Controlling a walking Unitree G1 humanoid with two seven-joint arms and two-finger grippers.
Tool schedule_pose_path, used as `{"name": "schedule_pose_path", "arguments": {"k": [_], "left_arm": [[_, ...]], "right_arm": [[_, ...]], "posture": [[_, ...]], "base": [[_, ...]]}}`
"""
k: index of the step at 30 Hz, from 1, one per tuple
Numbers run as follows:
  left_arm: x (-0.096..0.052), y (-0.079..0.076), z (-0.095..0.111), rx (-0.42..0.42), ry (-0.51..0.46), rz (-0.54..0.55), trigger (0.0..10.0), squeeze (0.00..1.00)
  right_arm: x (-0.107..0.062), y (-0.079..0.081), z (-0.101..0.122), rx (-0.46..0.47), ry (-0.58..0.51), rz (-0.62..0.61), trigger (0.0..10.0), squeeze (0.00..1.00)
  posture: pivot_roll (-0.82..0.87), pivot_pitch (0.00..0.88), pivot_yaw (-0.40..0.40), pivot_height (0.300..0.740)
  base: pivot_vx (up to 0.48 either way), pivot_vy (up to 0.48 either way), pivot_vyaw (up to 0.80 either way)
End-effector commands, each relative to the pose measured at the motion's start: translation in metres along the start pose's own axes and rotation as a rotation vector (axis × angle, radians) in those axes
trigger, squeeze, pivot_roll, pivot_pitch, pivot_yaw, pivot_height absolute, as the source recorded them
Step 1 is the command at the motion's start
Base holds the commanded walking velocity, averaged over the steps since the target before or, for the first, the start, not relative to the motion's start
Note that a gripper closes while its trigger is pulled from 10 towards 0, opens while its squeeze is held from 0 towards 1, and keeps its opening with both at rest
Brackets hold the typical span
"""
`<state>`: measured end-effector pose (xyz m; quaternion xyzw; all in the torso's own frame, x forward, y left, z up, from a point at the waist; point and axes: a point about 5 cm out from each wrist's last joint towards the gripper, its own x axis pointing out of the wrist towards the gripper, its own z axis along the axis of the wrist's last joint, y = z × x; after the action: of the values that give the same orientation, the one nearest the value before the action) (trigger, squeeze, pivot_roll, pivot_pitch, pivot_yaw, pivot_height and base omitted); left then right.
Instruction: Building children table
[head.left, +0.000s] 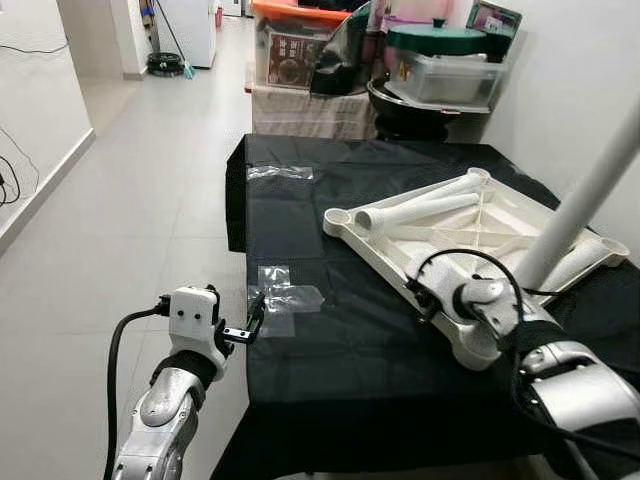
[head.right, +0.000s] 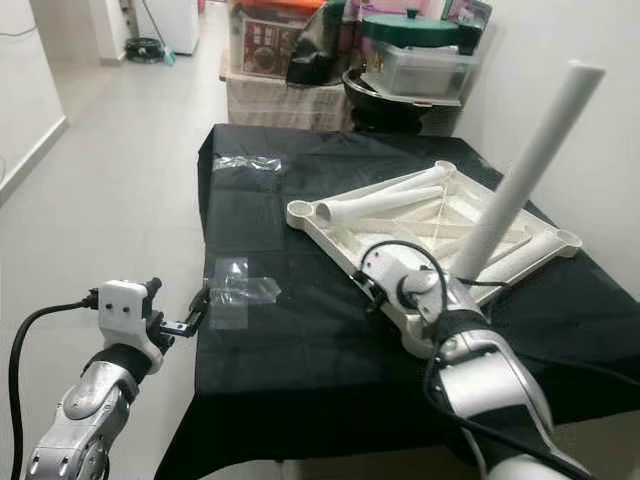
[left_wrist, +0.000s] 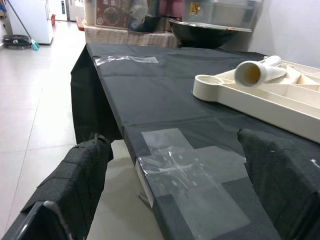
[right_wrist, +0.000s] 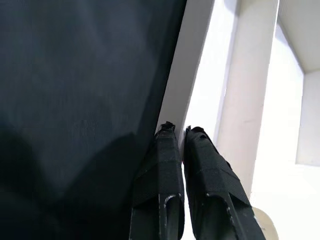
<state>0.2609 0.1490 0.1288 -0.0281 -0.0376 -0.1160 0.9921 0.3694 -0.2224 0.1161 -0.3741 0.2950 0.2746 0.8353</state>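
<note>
Tabletop (head.left: 480, 225) lies upside-down on black cloth (head.left: 340, 350); right tool (right_wrist: 181, 137) pinches its rim, left tool (left_wrist: 170, 185) spread.

No legible text anywhere.

Black-draped table (head.left: 330, 360): upturned white tabletop (head.left: 500, 215), clear tape (head.left: 285, 298).

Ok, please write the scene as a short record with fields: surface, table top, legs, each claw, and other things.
surface: table under a black cloth
table top: white tabletop lying upside down on the cloth
legs: one leg standing upright at the near corner; another leg lying across the frame
right claw: fingers together at the tabletop's near edge
left claw: open, at the cloth's left edge beside the clear tape
behind: storage boxes at the far end
</note>
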Motion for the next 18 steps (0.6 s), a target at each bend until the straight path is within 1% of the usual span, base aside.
{"name": "schedule_pose_path", "arguments": {"k": [1,2,3,4,6,10,11,12,13,15,16,17,18], "left_arm": [[0.001,-0.003,-0.006,0.004,0.034,-0.018,10.0,0.00],[0.001,-0.003,-0.006,0.005,0.037,-0.019,10.0,0.00],[0.001,-0.004,-0.007,0.005,0.040,-0.023,10.0,0.00],[0.001,-0.004,-0.007,0.005,0.040,-0.023,10.0,0.00],[0.001,-0.005,-0.007,0.004,0.042,-0.028,10.0,0.00],[0.001,-0.005,-0.007,0.005,0.044,-0.029,10.0,0.00],[0.001,-0.005,-0.007,0.007,0.046,-0.028,10.0,0.00],[0.001,-0.005,-0.007,0.007,0.046,-0.028,10.0,0.00],[0.001,-0.004,-0.007,0.008,0.047,-0.028,10.0,0.00],[0.001,-0.004,-0.007,0.010,0.048,-0.027,10.0,0.00],[0.001,-0.004,-0.007,0.010,0.048,-0.027,10.0,0.00],[0.002,-0.004,-0.007,0.010,0.048,-0.027,10.0,0.00],[0.002,-0.004,-0.007,0.011,0.048,-0.027,10.0,0.00]], "right_arm": [[0.012,0.036,-0.013,-0.065,0.042,0.220,0.0,0.00],[0.012,0.038,-0.015,-0.086,0.039,0.248,0.0,0.00],[0.012,0.040,-0.016,-0.087,0.035,0.276,0.0,0.00],[0.012,0.040,-0.016,-0.087,0.035,0.276,0.0,0.00],[0.010,0.044,-0.018,-0.099,0.030,0.334,0.0,0.00],[0.009,0.046,-0.019,-0.113,0.023,0.381,0.0,0.00],[0.007,0.047,-0.019,-0.170,0.016,0.412,0.0,0.00],[0.007,0.047,-0.019,-0.170,0.016,0.412,0.0,0.00],[0.007,0.044,-0.018,-0.179,0.020,0.384,10.0,0.00],[0.008,0.041,-0.016,-0.165,0.018,0.339,10.0,0.01],[0.008,0.041,-0.016,-0.165,0.018,0.339,10.0,0.01],[0.008,0.040,-0.014,-0.152,0.008,0.339,10.0,1.00],[0.008,0.040,-0.012,-0.146,0.002,0.345,10.0,1.00]], "posture": [[0.12,0.000,-0.112,0.740],[0.12,0.000,-0.111,0.740],[0.12,0.000,-0.110,0.740],[0.12,0.000,-0.110,0.740],[0.12,0.000,-0.110,0.740],[0.12,0.000,-0.110,0.740],[0.12,0.000,-0.110,0.740],[0.12,0.000,-0.110,0.740],[0.12,0.000,-0.111,0.740],[0.12,0.000,-0.111,0.740],[0.12,0.000,-0.111,0.740],[0.12,0.000,-0.111,0.740],[0.12,0.000,-0.111,0.740]], "base": [[0.000,0.000,0.00],[0.000,0.000,0.00],[0.000,0.000,0.00],[0.000,0.000,0.00],[0.000,0.000,0.00],[0.000,0.000,0.00],[0.000,0.000,0.00],[0.000,0.000,0.00],[0.000,0.000,0.00],[0.000,0.000,0.00],[0.000,0.000,0.00],[0.000,0.000,0.00],[0.000,0.000,0.00]]}}
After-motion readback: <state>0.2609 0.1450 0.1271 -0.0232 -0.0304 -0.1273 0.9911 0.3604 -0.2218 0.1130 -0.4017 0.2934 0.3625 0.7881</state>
